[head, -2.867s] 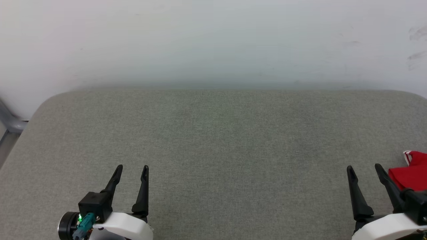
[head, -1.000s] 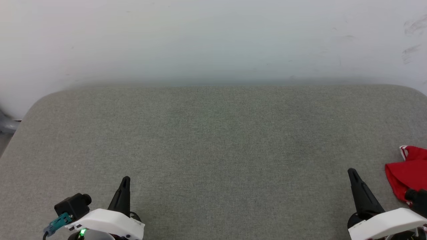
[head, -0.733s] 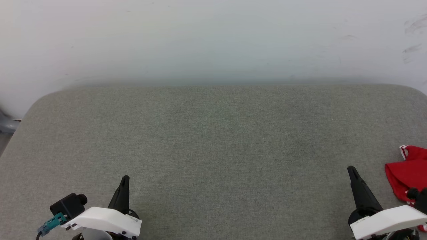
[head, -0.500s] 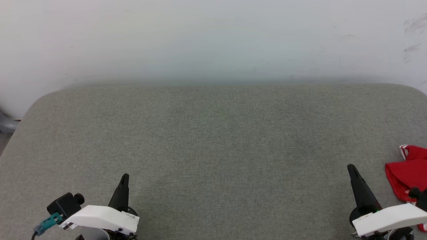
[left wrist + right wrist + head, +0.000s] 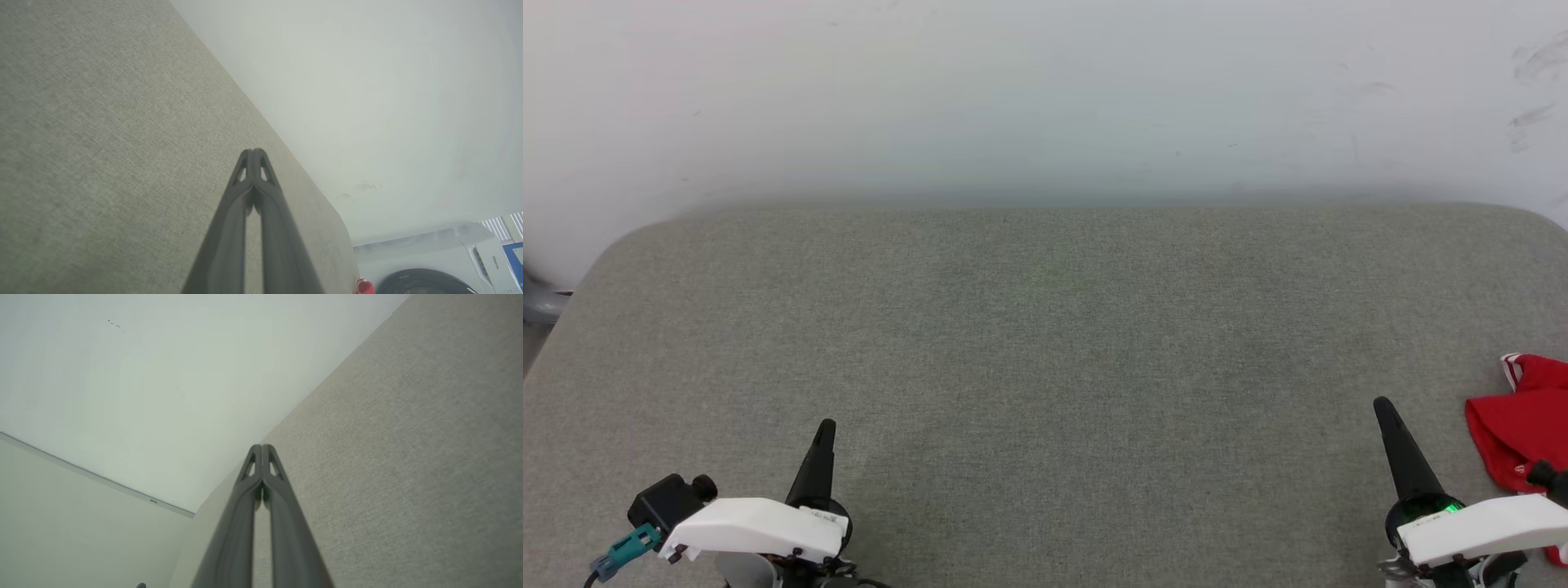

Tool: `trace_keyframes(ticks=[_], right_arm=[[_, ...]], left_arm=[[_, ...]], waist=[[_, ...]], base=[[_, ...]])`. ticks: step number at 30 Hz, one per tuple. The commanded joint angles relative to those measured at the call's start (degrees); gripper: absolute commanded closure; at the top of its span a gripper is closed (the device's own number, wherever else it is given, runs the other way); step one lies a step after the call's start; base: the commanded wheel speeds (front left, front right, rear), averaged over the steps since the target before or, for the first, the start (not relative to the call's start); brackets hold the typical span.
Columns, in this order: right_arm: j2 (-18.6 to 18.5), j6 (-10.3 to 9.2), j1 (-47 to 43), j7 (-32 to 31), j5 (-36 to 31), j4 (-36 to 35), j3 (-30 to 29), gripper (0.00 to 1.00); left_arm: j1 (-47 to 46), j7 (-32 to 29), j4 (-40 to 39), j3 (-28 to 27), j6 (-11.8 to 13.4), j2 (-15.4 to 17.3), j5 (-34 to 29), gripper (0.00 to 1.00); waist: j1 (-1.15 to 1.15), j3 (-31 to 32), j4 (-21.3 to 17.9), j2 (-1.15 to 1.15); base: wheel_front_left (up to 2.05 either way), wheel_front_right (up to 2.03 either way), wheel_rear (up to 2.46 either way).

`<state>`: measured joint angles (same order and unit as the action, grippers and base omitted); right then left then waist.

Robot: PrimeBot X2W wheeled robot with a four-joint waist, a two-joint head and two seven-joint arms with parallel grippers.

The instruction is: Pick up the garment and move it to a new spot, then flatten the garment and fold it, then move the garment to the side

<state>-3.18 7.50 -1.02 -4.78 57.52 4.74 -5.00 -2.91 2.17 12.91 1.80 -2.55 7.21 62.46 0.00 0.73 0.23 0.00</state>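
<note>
Left tool (image 5: 824, 426), right tool (image 5: 1381, 404): tapered black, pinched together; garment (image 5: 1515, 426) crumpled, red.

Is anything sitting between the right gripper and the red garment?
Nothing: the head view shows a bare strip of grey fabric tabletop between the shut right gripper and the red garment.

Off to my right the garment (image 5: 1521, 425) lies crumpled on the grey padded surface (image 5: 1045, 367) — red cloth, with white-and-red striped trim at its top corner — partly cut off by the head view's edge.
</note>
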Motion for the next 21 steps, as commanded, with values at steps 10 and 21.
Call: trace_keyframes(ticks=[10,21], right_arm=[[-0.39,0.00,2.91,-0.27,7.51,1.55,-0.24,1.00],[-0.36,-0.01,3.85,-0.53,13.33,3.21,-0.40,1.00]], left_arm=[[-1.92,-1.84,-0.10,-1.93,-1.29,-0.77,6.26,1.00],[-2.35,-3.32,0.15,-3.36,-2.10,-1.52,11.17,1.00]], waist=[[0.00,-0.14,-0.03,0.00],[0.00,-0.27,-0.07,0.00]], base=[[0.00,0.00,0.00],[0.00,0.00,0.00]])
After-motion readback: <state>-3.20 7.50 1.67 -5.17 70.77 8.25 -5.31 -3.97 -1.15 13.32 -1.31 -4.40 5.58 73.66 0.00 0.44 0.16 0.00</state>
